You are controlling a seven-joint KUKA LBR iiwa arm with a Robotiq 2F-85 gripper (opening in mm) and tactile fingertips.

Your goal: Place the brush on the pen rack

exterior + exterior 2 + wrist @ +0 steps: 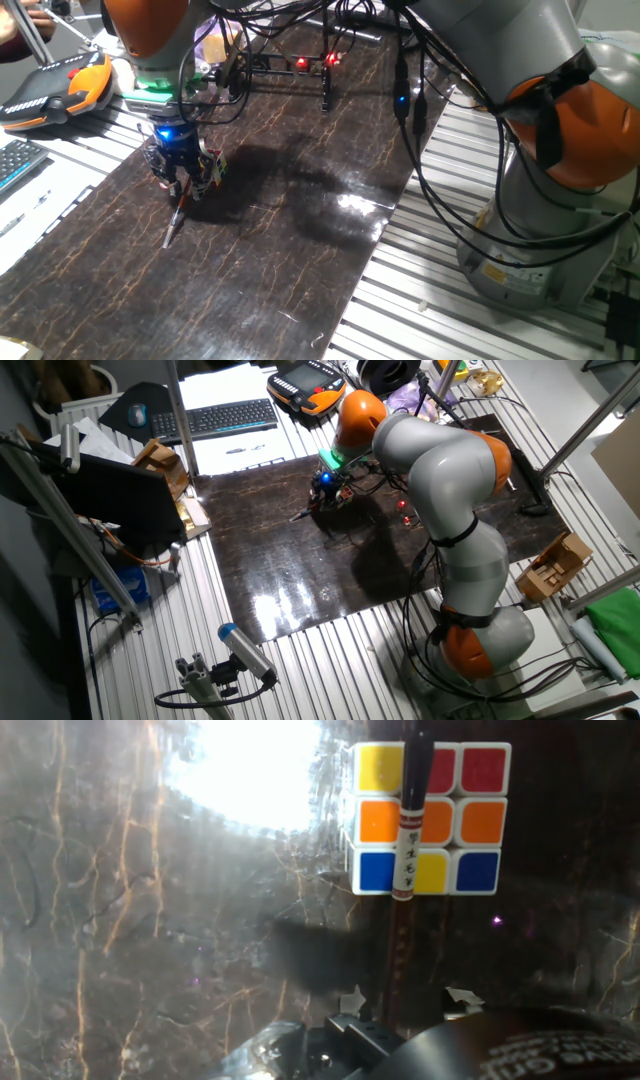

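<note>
My gripper [180, 178] is closing on the brush [174, 222], a thin orange-brown stick that is tilted between the fingers, its light, silvery tip down at the mat. In the hand view the brush [400, 860] runs up from between my fingertips [352, 1000] and crosses in front of the multicoloured puzzle cube [470, 820]. The cube [213, 166] sits on the mat just right of the gripper. The pen rack [285, 66], a black frame with red lights on it, stands at the mat's far end, well away from the gripper. In the other fixed view the gripper [325, 492] is closing on the brush [301, 515].
A dark marbled mat [280, 230] covers the table. An orange teach pendant [60, 85] and a keyboard [15, 160] lie at the left. Black cables [410, 110] hang over the mat's right side. The arm's base [560, 180] stands at the right.
</note>
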